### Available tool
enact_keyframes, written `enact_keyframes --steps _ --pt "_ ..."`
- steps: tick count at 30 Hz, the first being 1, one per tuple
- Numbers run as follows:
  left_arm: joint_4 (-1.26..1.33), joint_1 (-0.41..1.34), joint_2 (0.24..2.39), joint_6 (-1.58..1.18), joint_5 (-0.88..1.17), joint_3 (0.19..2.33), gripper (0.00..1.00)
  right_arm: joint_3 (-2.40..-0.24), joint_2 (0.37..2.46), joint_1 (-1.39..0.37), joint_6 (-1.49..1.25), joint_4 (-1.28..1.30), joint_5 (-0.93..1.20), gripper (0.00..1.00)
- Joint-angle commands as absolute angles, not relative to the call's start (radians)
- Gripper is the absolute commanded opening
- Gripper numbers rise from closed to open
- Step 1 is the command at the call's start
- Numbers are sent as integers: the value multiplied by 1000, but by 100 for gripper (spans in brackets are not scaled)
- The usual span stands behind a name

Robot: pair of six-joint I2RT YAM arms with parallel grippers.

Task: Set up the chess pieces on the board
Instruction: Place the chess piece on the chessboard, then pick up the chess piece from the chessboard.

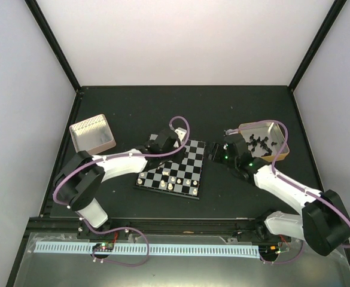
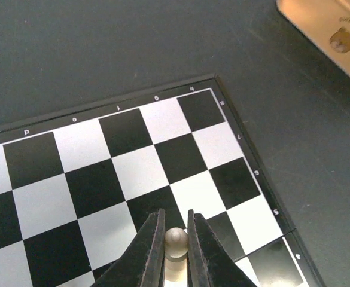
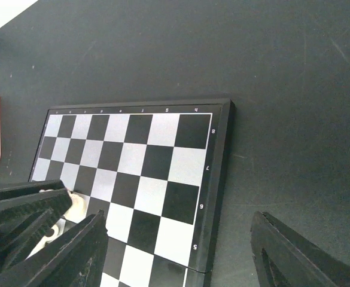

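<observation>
A ribbed tin (image 1: 93, 133) sat at ten o'clock of the board (image 1: 189, 154). The left gripper (image 2: 175, 220) hung over the board, jaws narrow, pinching a cream pawn (image 2: 176, 244). Other chess pieces (image 1: 176, 181) stood in the near rows, towards six o'clock. The right gripper (image 3: 179, 239) hovered at the board's right edge, jaws wide, gripping nothing. That edge read 8, 7, 6, 5. At three o'clock a tan tin (image 1: 279, 149) held black pieces (image 1: 257, 143). A bear label (image 2: 344, 39) carried writing too blurred to read
</observation>
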State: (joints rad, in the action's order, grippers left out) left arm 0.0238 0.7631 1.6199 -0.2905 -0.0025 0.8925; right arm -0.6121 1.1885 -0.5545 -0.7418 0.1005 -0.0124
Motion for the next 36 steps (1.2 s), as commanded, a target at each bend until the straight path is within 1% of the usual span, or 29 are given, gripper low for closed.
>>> enact_keyframes --steps 1,6,9,13,14,15,17,21,25,29,33,36 --pt "4 777 1674 -290 -60 937 3 -621 1208 -539 -738 96 6 66" --pt "4 789 1715 -291 -100 936 6 -623 1228 -534 -735 95 18 66" --pt "-3 799 1729 -294 -111 934 10 -627 1235 -532 -732 96 24 66" --pt "-61 801 1721 -323 -93 949 22 -630 1232 -528 -729 100 30 66" --pt "-85 802 1708 -335 -83 959 27 -630 1229 -528 -729 101 31 66" --pt "-117 800 1695 -343 -71 972 35 -630 1225 -526 -729 104 31 66" --pt "-204 799 1671 -353 -55 1018 42 -628 1220 -526 -729 102 31 66" --pt "-337 793 1648 -383 -64 1093 49 -627 1219 -526 -732 98 39 66" --pt "-449 780 1672 -420 -50 1163 51 -625 1220 -525 -732 97 46 66" --pt "-513 776 1724 -434 13 1210 50 -621 1220 -525 -731 98 46 66" --pt "-537 776 1760 -443 36 1227 47 -618 1222 -525 -730 95 48 66" --pt "-556 775 1786 -441 45 1244 41 -615 1225 -525 -730 93 50 66"
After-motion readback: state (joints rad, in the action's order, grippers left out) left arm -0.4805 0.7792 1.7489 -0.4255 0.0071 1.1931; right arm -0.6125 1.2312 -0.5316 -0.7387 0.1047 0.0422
